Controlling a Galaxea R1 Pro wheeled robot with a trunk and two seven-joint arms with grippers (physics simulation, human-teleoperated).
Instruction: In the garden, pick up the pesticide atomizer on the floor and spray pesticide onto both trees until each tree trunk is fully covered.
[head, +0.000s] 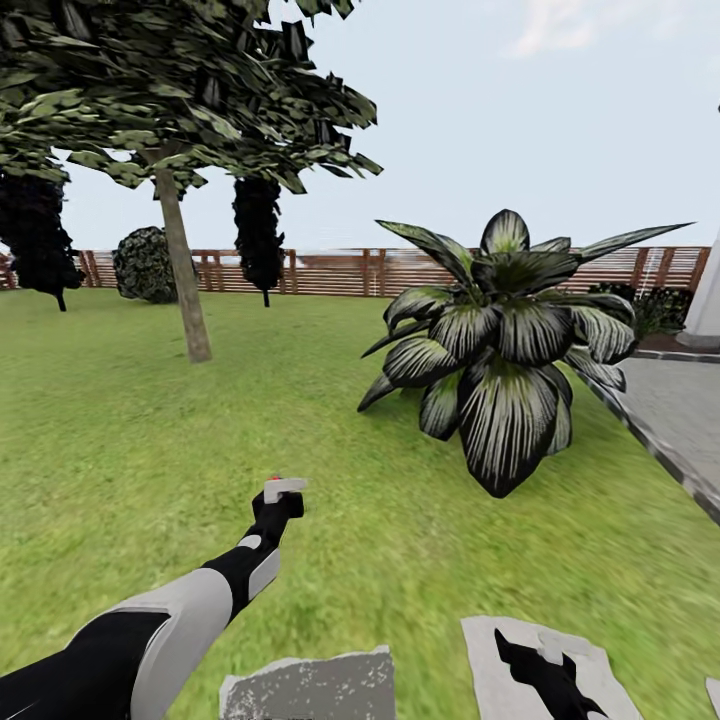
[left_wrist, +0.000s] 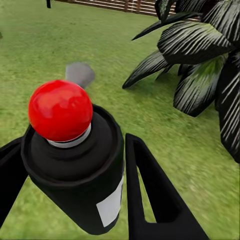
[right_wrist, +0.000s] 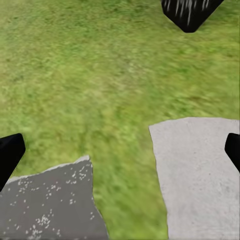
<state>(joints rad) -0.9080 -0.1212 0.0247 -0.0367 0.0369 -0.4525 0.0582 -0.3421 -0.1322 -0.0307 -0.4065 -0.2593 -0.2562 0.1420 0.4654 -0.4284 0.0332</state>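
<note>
Left claw (left_wrist: 75, 200): it is clamped around the pesticide atomizer (left_wrist: 75, 170), with one black finger (left_wrist: 150, 195) on each side of the can.
Pesticide atomizer: a dark round can with a big red ball on top and a light grey spout. It has a small white patch on its side. In the head view it sits at the end of the left arm (head: 180, 610), held out over the grass (head: 400, 520), with only a bit of its red top showing.
Left arm: black and grey. It reaches forward from the low left corner of the head view.
Right claw (right_wrist: 120, 150): its two black fingertips sit far apart at the two edges of the right wrist view, with nothing between them. In the head view it is the black shape (head: 545, 675) low on the right.
Stepping stones: a dark grey stone (head: 310, 685) and a lighter stone (head: 520, 650) lie flat in the grass just under the right claw.
Big leafy plant (head: 505, 345): dark leaves with white stripes. It grows on the grass ahead and to the right, near the atomizer's side.
Tree (head: 170, 100): it stands far ahead on the left. It has a wide green top.
Tree trunk (head: 185, 265): straight, grey-brown and bare. It is well apart from the atomizer.
Fence (head: 330, 272): brown wooden slats run along the back of the lawn.
Dark thin trees (head: 258, 232): they stand by the fence, with a round bush (head: 145, 265) near them.
Paved path (head: 675, 410): grey, at the right edge of the grass.
</note>
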